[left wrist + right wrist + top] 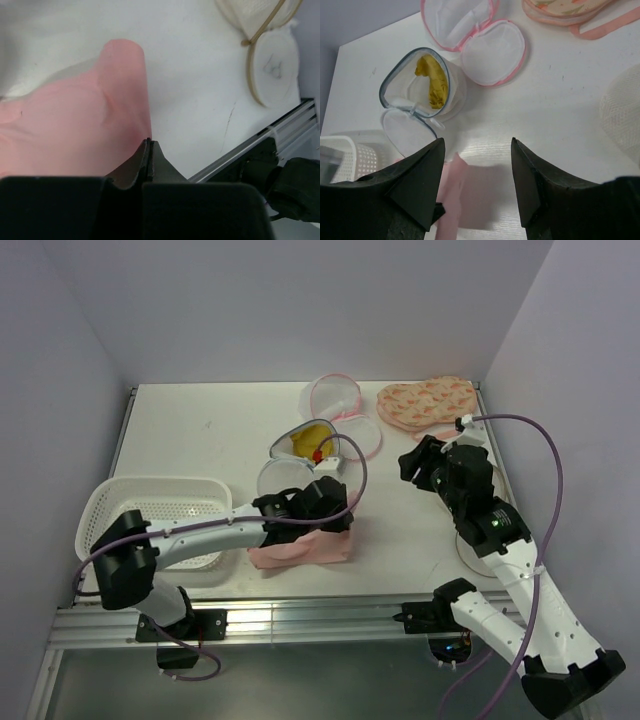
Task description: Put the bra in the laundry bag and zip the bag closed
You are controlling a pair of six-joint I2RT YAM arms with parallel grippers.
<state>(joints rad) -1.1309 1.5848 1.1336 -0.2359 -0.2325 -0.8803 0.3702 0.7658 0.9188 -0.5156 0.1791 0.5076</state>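
Gripping the pink bra, laundry bag open
My left gripper pinches the bra's edge; my right gripper hangs spread; the bag (grey-rimmed) sits just beyond it.

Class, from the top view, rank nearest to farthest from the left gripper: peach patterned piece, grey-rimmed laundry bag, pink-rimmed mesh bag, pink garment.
1. pink garment: held by the left gripper, near edge.
2. laundry bag: just behind, centre.
3. pink-rimmed mesh bag: farther back.
4. peach patterned piece: back right corner.
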